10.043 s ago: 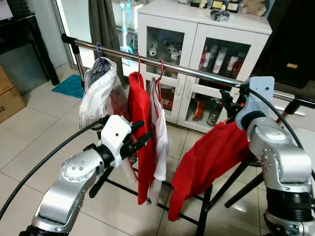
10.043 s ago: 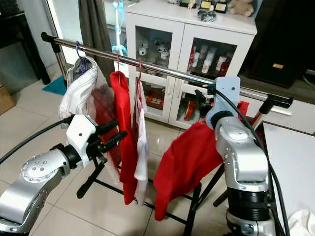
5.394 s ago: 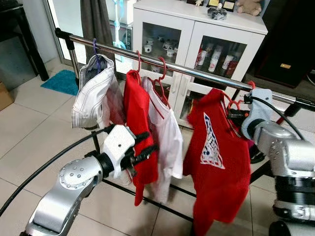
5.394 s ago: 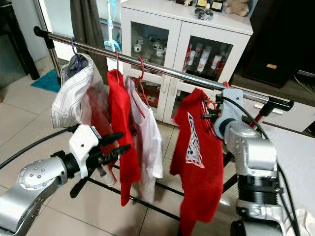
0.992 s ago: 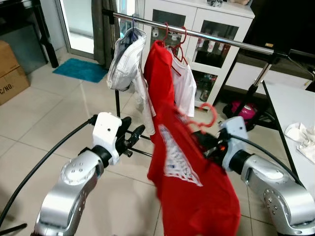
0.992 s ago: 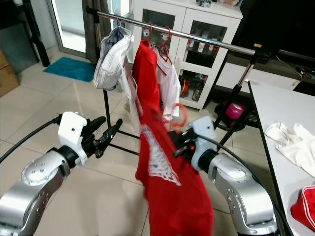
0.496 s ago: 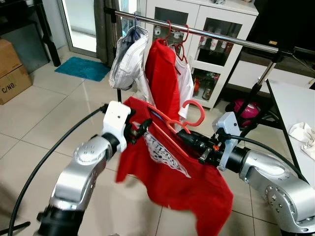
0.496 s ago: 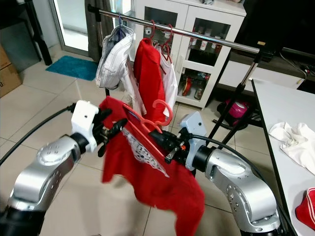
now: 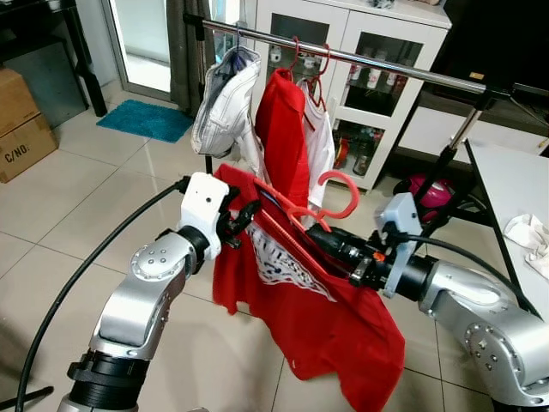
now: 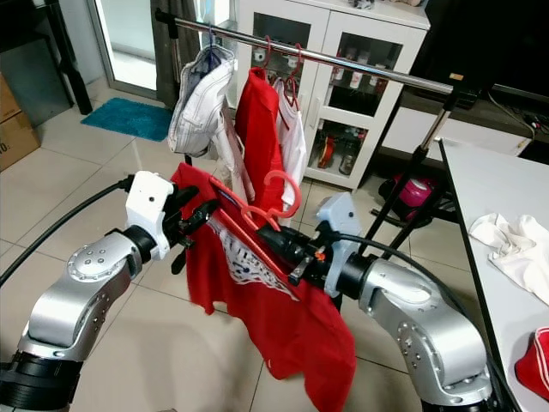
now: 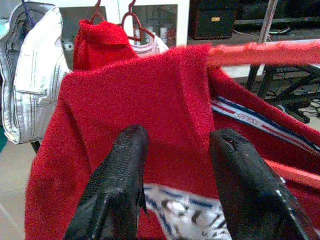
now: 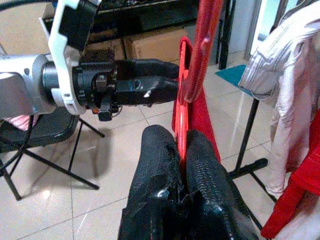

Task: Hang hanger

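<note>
Both head views look forward and down from above onto the red shirt (image 9: pixel 317 300), the right eye slightly offset (same scene, rail (image 9: pixel 360 60) behind the shirt). The left wrist view sits very close to the shirt, facing the rail beyond it. The right wrist view faces back across the shirt's hanger (image 12: pixel 192 80) toward the left arm.

Home interior: beige glossy tiled floor (image 9: pixel 51 189), white glass-door display cabinet (image 9: pixel 377 51), chrome clothes rail (image 9: pixel 360 62) hung with garments, brown cardboard box (image 9: pixel 21 120), teal mat (image 9: pixel 146 120).
</note>
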Motion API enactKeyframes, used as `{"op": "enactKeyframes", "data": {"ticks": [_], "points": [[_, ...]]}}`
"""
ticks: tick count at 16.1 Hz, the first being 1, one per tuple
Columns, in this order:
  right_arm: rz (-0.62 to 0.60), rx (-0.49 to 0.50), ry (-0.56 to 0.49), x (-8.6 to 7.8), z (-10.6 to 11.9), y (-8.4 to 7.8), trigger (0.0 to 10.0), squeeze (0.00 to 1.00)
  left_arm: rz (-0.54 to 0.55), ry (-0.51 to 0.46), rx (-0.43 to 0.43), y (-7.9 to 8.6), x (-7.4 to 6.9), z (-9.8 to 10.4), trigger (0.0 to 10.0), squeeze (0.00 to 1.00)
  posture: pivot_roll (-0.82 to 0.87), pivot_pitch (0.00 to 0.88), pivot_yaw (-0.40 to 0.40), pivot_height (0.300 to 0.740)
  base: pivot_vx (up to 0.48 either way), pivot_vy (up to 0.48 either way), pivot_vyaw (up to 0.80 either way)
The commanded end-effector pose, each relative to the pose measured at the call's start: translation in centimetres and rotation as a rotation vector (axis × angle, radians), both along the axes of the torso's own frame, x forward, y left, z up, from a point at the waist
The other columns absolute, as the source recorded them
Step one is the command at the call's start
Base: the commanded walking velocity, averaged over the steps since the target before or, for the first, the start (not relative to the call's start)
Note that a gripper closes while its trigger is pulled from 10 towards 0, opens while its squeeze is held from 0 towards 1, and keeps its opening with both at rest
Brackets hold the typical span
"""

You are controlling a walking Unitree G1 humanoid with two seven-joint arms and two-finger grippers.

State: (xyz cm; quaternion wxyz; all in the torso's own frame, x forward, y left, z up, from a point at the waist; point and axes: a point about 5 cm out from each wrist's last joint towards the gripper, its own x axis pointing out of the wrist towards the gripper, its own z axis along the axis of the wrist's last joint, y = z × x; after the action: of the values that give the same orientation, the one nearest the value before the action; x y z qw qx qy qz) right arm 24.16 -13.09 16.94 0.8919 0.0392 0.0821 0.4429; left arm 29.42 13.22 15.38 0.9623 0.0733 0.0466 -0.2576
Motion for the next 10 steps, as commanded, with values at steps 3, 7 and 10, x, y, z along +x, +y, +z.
{"op": "enactKeyframes", "data": {"ticks": [3, 7, 10], "points": [[0.021, 0.039, -0.039, -0.01, 1.03, -0.24, 0.0, 0.00, -0.016, -0.012, 0.007, -0.37, 0.19, 0.10, 0.0, 0.00, -0.12, 0.000, -0.083, 0.740, 0.000, 0.000, 0.00], [0.044, 0.049, -0.039, -0.20, 1.21, -0.18, 0.0, 0.00, -0.028, -0.014, 0.004, -0.37, 0.30, -0.07, 0.0, 0.00, -0.12, 0.000, -0.084, 0.740, 0.000, 0.000, 0.00], [0.048, 0.048, -0.039, -0.24, 1.24, -0.20, 0.0, 0.00, -0.045, -0.022, -0.005, -0.44, 0.55, 0.07, 0.0, 0.00, -0.13, 0.000, -0.084, 0.740, 0.000, 0.000, 0.00]]}}
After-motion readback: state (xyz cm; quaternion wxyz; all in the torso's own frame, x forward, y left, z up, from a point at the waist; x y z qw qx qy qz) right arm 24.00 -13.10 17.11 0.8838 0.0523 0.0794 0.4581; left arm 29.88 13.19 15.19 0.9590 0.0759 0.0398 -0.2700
